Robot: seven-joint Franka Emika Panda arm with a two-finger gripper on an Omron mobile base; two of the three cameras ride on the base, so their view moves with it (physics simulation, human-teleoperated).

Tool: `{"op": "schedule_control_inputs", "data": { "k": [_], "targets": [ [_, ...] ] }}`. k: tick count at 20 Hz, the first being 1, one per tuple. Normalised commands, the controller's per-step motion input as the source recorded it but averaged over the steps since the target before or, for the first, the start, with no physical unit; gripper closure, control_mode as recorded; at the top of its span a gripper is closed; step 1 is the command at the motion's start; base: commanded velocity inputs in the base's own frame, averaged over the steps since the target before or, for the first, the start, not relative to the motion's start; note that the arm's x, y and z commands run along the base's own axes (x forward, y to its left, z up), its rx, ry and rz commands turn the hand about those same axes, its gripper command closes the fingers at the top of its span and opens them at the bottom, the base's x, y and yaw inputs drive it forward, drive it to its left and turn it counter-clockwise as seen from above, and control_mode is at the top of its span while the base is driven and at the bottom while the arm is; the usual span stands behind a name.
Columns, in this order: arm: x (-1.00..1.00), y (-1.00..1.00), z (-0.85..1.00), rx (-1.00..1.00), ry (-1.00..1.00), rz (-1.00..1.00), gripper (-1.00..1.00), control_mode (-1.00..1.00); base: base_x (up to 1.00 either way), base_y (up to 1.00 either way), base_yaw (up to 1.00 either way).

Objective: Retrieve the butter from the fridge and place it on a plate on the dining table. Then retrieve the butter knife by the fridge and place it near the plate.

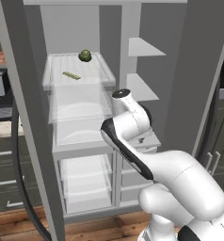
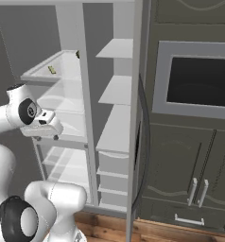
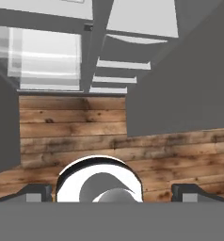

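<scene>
1. Standing in front of the open fridge (image 1: 189,70), the arm has its gripper (image 2: 41,124) level with the middle shelves, but the butter has to come off the top shelf.
2. The gripper looks down at the wooden floor (image 3: 85,127) in the hand view; its two finger tips sit far apart at the bottom edge, so the jaws are spread as wide as they go and hold nothing.
3. The butter (image 1: 71,75), a thin yellowish stick, lies on the top glass shelf (image 1: 100,77), near the shelf's front left corner and well above the gripper. It lies flat and slanted to the shelf's front edge, which probably calls for a turn of the wrist before a grasp.
4. A round green vegetable (image 1: 84,55) sits towards the back edge of the same shelf, apart from the butter, so it should not hinder a reach from the front.
5. Judging by this, the task is at its start: the hand must rise and tip forward.
6. The risk is striking the shelf's front edge on the way up.
</scene>
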Motion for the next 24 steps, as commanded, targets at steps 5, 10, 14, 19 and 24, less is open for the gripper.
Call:
{"op": "schedule_control_inputs", "data": {
  "k": [5,10,14,19,24],
  "targets": [
    [0.00,-0.90,-0.27,0.04,0.14,-0.07,-1.00,-1.00,0.00,0.00,0.00],
    [0.00,-0.22,-0.08,0.00,0.07,-0.03,-1.00,-1.00,0.00,0.00,0.00],
    [0.00,0.08,-0.01,0.00,0.00,0.01,-1.00,-1.00,0.00,0.00,0.00],
    [0.00,0.31,-0.06,0.00,0.00,0.11,-1.00,-1.00,0.00,0.00,0.00],
    [0.00,0.00,0.00,0.00,0.00,0.00,-1.00,1.00,0.00,0.49,0.36]
  ]
}}
